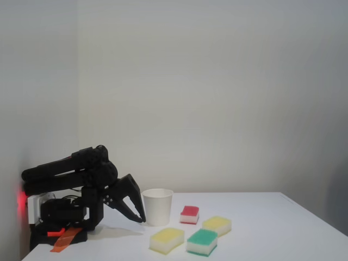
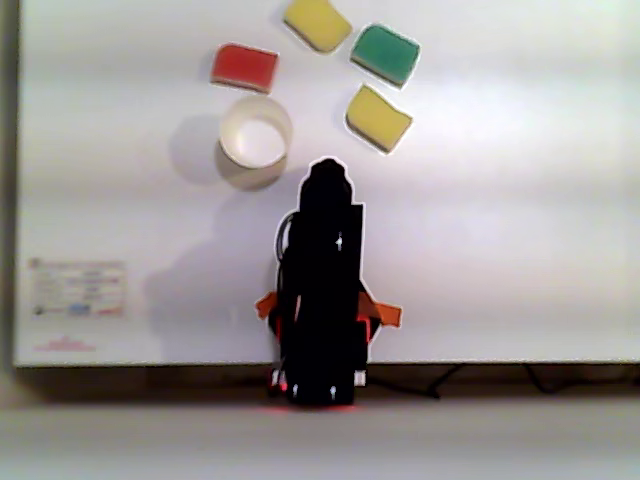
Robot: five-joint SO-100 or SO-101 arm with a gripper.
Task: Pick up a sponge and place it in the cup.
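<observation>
Meanwhile, on a white tabletop, a black arm sits folded low over its base, its gripper pointing down with the tips close to the surface just beside the cup. Both fingers show as one dark wedge, so whether the jaws are apart or together cannot be told, but nothing is held.

In the other view the cup stands at about 11 o'clock from the arm's tip, mouth open and empty. Two yellow sponges lie ahead: one at roughly 1 o'clock and nearest the arm, the other farther out near 12 o'clock at the top edge. The sponge to be lifted appears to be the paler block at front left in the fixed view, matching the near one in the other view; the slightly deeper-yellow sponge lies beyond it. A green-topped sponge sits just beside the pale block, and a red sponge lies near the cup.

Judged from this pose, the reach has yet to begin. To do it well, the arm should rise clear of the cup's rim, swing toward 1 o'clock, spread the jaws wide, and descend squarely across the block's shorter span, keeping off its green neighbour. The block looks about as wide as the cup's mouth, so an end-down release may suit best.
</observation>
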